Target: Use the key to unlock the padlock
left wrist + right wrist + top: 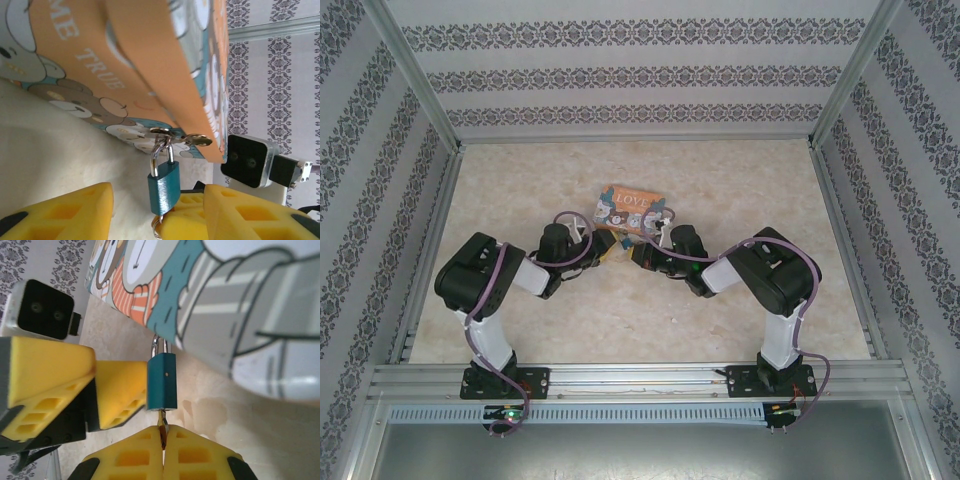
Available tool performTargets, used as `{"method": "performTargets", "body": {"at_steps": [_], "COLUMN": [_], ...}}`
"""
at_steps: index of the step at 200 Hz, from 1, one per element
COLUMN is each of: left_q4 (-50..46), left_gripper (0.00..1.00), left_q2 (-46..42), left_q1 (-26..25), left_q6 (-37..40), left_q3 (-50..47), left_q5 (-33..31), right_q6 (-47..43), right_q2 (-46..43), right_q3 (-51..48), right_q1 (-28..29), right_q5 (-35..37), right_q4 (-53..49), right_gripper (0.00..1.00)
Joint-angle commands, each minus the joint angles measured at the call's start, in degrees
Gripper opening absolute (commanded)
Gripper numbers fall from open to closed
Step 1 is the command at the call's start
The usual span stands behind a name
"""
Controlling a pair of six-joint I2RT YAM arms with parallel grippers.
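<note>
Padlock (163, 187) body is a small teal-blue metal block with squared edges. Its thin silver shackle (159, 152) loops up through the metal hasp (192, 140) on the lower edge of the orange cartoon-bear box (145, 60), so it hangs there just off the pale table (45, 145), and both legs of the shackle run down into the body. From my right wrist the side of the block shows one tiny pale dot, and the key (162, 434) is a dark, thin sliver standing at the underside of the padlock. My right gripper (163, 445) has its yellow fingers pressed together on that sliver, pinching the key. My left gripper (159, 200) stands spread, with the padlock just ahead of its fingertips (65, 212); one finger lies just beside the blue body, and I cannot tell whether it touches. From above, both grippers meet at the near edge of the box.
</note>
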Motion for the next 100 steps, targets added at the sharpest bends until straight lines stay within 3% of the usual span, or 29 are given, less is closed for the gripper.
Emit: {"method": "performTargets", "body": {"at_steps": [1, 100], "left_q4": [6.7, 9.0], "left_gripper": [0.49, 0.42], "left_q2": [2.3, 6.7], "left_q1": [-0.7, -1.7], "left_q6": [-2.9, -5.4], "left_q3": [1.5, 4.8], "left_q5": [2.0, 2.8], "right_q6": [0.7, 1.1], "right_q2": [0.5, 1.1], "right_q3": [0.5, 1.5], "right_q1": [-0.6, -0.7], "right_q5": [-1.7, -2.3], "right_q4": [4.5, 3.8], "right_gripper": [0.00, 0.00]}}
